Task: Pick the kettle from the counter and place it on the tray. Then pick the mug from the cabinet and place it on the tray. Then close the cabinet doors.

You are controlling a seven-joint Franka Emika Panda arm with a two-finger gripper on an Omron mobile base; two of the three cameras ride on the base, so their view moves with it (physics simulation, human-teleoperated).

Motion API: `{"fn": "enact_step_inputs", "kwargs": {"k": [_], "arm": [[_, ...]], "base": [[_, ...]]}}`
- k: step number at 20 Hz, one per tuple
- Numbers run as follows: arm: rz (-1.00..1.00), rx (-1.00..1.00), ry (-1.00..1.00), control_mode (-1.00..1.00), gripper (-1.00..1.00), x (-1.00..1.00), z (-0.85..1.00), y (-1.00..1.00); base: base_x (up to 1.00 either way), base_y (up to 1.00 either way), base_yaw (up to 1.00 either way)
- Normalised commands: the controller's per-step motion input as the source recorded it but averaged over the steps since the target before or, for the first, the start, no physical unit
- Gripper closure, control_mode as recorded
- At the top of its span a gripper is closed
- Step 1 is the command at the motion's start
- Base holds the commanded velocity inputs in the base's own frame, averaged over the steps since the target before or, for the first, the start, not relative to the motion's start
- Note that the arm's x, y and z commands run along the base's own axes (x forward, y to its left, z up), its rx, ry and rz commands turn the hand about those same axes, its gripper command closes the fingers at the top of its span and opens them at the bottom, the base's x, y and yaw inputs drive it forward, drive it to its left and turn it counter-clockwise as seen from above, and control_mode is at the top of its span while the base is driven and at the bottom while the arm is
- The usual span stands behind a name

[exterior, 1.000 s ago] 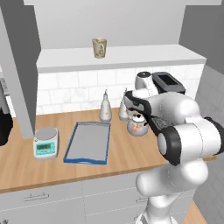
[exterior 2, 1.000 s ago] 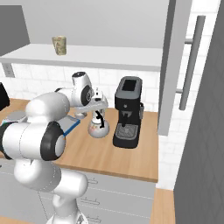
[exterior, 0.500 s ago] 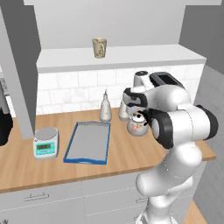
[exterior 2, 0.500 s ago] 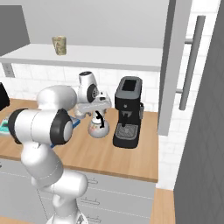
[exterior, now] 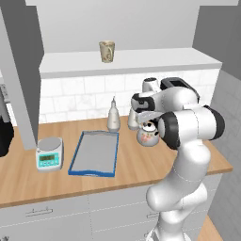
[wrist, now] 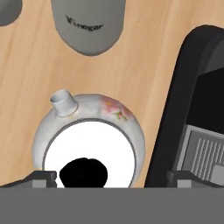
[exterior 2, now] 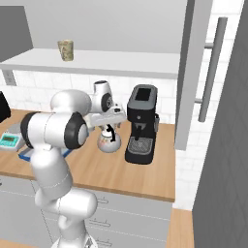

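Directly above the kettle [wrist: 89, 144] hangs the spread gripper [wrist: 111, 178]

The kettle [wrist: 89, 140] is white with pink flowers, and its lid knob is black. The worktop [exterior: 136, 164] is light brown wood. The tray [exterior: 94, 153] is grey with a blue rim. The mug [exterior: 107, 51] is cream. The scale [exterior: 49, 154] has a teal face. The coffee machine [exterior 2: 140, 125] is black.

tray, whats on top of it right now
Nothing visible on the tray: its grey base shows bare inside the blue rim. The kettle sits on the counter beside it, under the gripper. In the right base view the arm covers most of the tray.
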Motion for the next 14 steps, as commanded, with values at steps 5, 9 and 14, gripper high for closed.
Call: {"fn": "enact_step_inputs", "kwargs": {"k": [5,9,14], "arm": [[0.0,0.0,0.03,-1.0,1.0,0.01,-0.02,-0.01],[0.0,0.0,-0.01,-1.0,1.0,-0.05,0.0,0.05],[0.0,0.0,-0.15,-1.0,1.0,-0.34,0.0,0.28]], "base": [[0.0,0.0,0.0],[0.0,0.0,0.0],[0.0,0.0,0.0]]}}
